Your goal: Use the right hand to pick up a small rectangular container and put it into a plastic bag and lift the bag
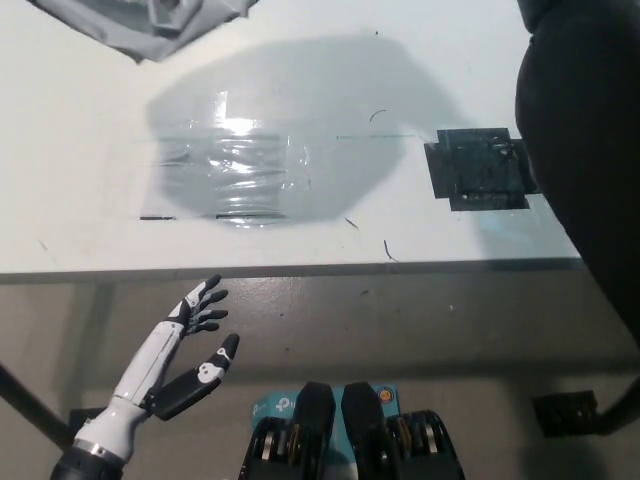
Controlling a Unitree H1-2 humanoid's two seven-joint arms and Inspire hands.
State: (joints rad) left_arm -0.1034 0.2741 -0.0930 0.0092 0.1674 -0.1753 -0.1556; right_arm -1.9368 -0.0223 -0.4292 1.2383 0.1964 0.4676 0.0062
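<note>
The grey plastic bag (150, 22) hangs in the air at the top left edge of the head view, only its bottom showing, and casts a wide shadow on the white table (80, 180). The small container is out of sight. My black right arm (590, 150) rises along the right edge and its hand is out of the picture. My white left hand (190, 345) rests below the table's front edge at lower left, fingers apart, holding nothing.
A patch of clear tape (235, 165) glints on the table under the shadow. A dark tape cross (478, 168) lies at the right, next to my arm. The table's front edge (300, 270) runs across the middle.
</note>
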